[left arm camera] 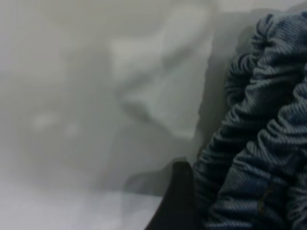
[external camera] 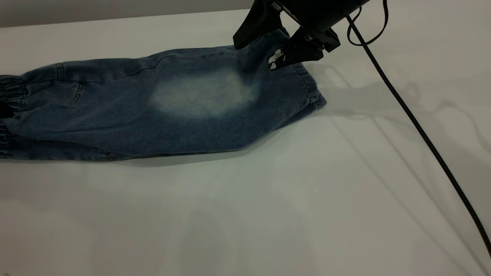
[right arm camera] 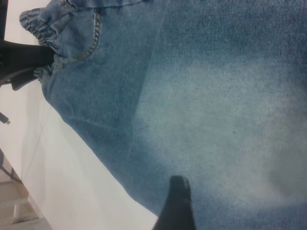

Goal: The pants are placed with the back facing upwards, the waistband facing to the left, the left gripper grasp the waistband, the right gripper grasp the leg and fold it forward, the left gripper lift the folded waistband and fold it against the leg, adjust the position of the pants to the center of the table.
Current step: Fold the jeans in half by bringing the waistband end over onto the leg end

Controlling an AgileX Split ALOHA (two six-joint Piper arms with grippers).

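Blue denim pants [external camera: 161, 107] lie folded lengthwise on the white table [external camera: 268, 199], with the gathered waistband [external camera: 9, 92] at the far left and the leg cuff [external camera: 312, 92] to the right. My left gripper [external camera: 3, 111] shows only as a dark patch at the picture's left edge. In the left wrist view the bunched waistband [left arm camera: 259, 143] fills the jaws beside one black finger [left arm camera: 178, 201], and the gripper is open around it. My right gripper [external camera: 270, 48] stands open over the leg near the cuff, its fingers straddling a raised fold. One right finger [right arm camera: 176, 203] rests over the denim [right arm camera: 216, 110].
A black cable [external camera: 422, 134] runs from the right arm down across the table's right side. White tabletop stretches in front of and to the right of the pants. In the right wrist view the left gripper [right arm camera: 24, 57] sits at the waistband [right arm camera: 43, 28].
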